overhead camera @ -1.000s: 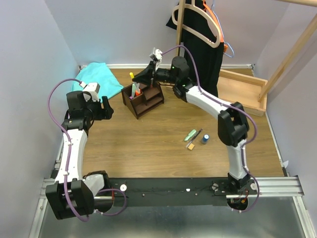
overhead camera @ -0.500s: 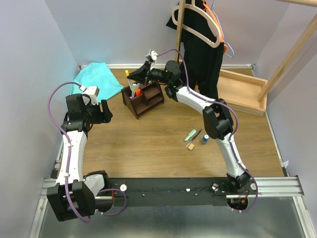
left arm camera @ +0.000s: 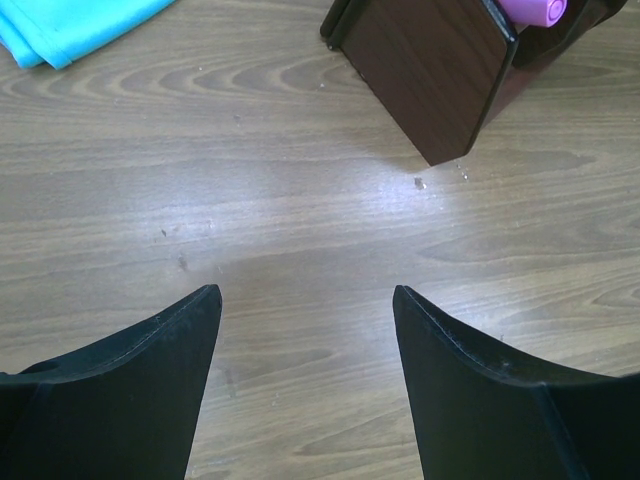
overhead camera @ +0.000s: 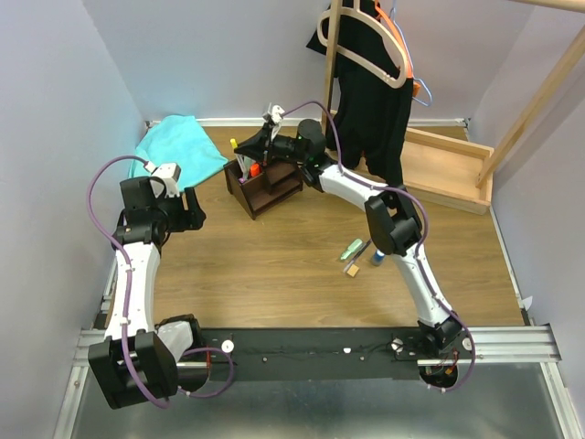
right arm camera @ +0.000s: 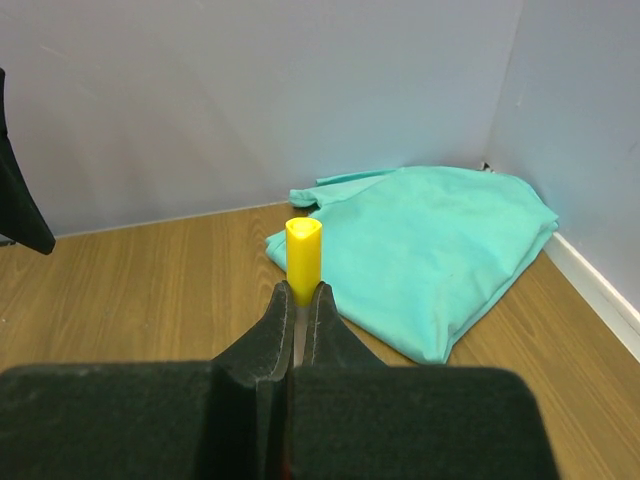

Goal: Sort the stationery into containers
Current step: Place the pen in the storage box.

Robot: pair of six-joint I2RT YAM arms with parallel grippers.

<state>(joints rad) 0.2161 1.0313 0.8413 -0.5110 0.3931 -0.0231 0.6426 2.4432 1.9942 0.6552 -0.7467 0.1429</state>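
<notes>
The dark brown organizer [overhead camera: 274, 187] stands at the back left of the table; its side panel [left arm camera: 425, 75] shows in the left wrist view, with a pink marker [left arm camera: 535, 10] inside. An orange marker [overhead camera: 254, 169] stands in it. My right gripper [overhead camera: 245, 149] is over the organizer's left end, shut on a yellow marker [right arm camera: 304, 250] that sticks out past its fingertips [right arm camera: 302, 295]. My left gripper [left arm camera: 305, 300] is open and empty above bare table, left of the organizer. A pale green marker [overhead camera: 351, 248], dark pen [overhead camera: 365, 248], tan block [overhead camera: 350, 269] and blue cylinder [overhead camera: 377, 257] lie mid-table.
A teal cloth [overhead camera: 178, 146] lies in the back left corner, just beyond the organizer, and shows in the right wrist view [right arm camera: 430, 250]. A light wooden tray [overhead camera: 448, 169] and a rack with a black garment [overhead camera: 366, 82] stand at the back right. Walls close in on both sides.
My right gripper has moved down over the organizer's left end, still holding the yellow marker. The left arm has barely moved.
</notes>
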